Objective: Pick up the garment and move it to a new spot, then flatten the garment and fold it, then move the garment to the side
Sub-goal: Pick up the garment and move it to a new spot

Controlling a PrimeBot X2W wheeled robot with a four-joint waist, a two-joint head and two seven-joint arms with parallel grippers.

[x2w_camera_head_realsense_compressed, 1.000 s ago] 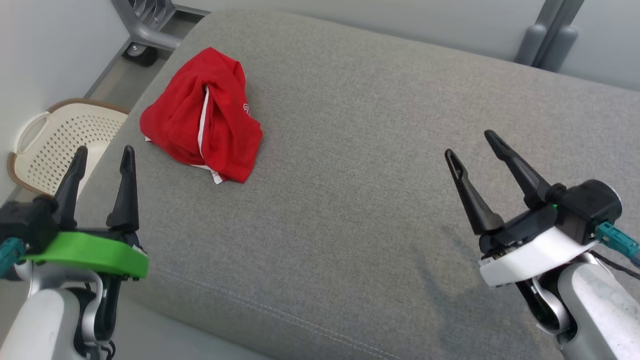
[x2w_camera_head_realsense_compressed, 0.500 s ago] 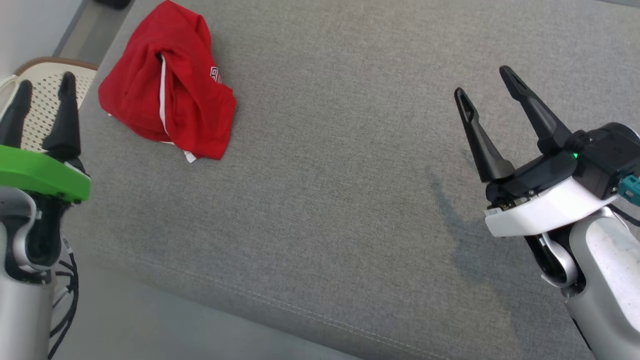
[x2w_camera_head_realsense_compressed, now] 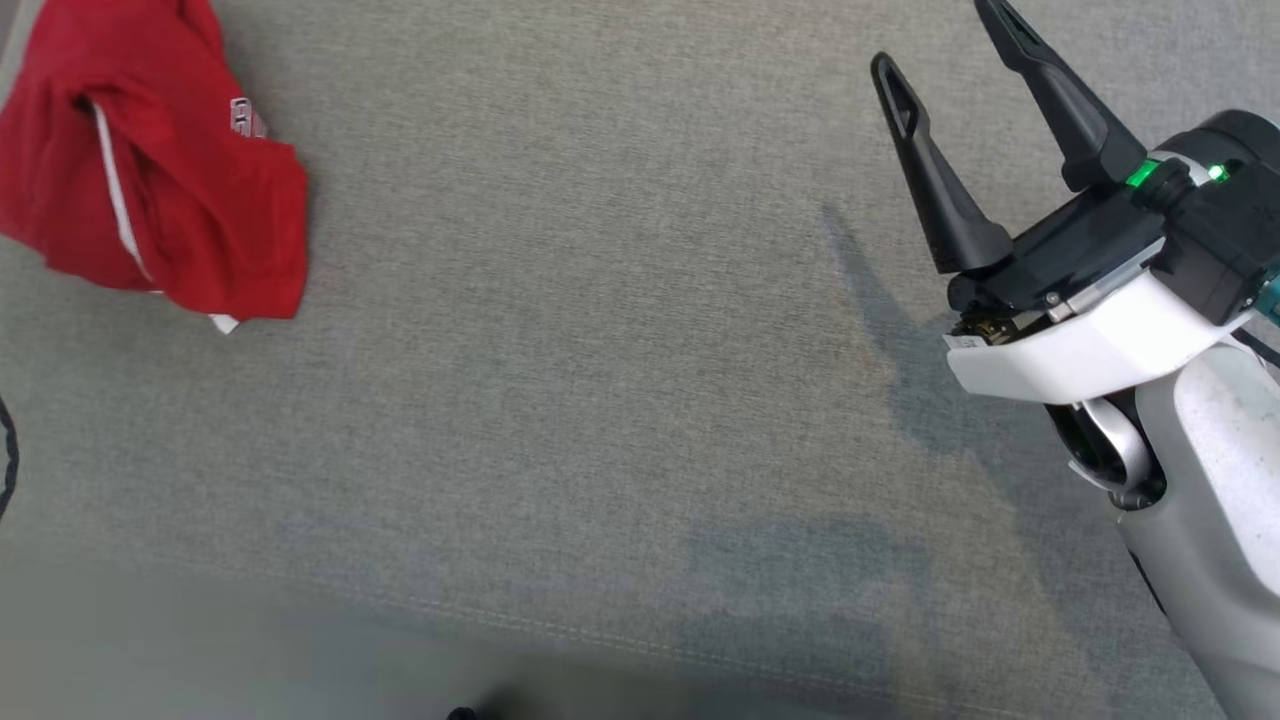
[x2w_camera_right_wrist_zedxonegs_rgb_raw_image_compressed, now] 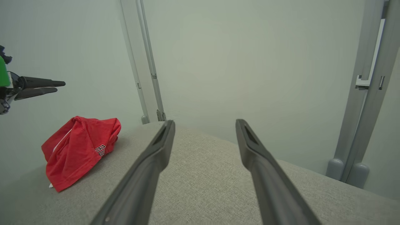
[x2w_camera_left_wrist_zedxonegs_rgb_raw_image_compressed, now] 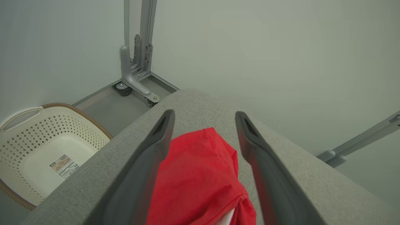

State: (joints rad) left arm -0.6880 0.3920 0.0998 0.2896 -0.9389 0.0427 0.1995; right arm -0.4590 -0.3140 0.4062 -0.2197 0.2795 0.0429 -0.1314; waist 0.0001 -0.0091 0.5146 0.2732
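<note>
I count one crumpled red fabric garment (x2w_camera_head_realsense_compressed: 150, 190) and one broad grey woven upholstered cushion (x2w_camera_head_realsense_compressed: 600, 400). There is one cream perforated plastic laundry basket (x2w_camera_left_wrist_zedxonegs_rgb_raw_image_compressed: 47, 137), with one paper label (x2w_camera_left_wrist_zedxonegs_rgb_raw_image_compressed: 64, 162) stuck inside it. There are two grippers, the left gripper (x2w_camera_left_wrist_zedxonegs_rgb_raw_image_compressed: 203, 113) and the right gripper (x2w_camera_head_realsense_compressed: 935, 35), each with two long dark fingers (x2w_camera_head_realsense_compressed: 940, 200), four altogether. Two upright grey metal frame posts (x2w_camera_right_wrist_zedxonegs_rgb_raw_image_compressed: 368, 93) make up the rest.

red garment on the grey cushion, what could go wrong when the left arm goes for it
The red garment lies bunched, so the open left end effector above it may pinch only one layer and lift it unevenly.
It sits near the edge of the grey cushion, with a laundry basket on the floor below; a dragging grasp might pull it off.
</note>
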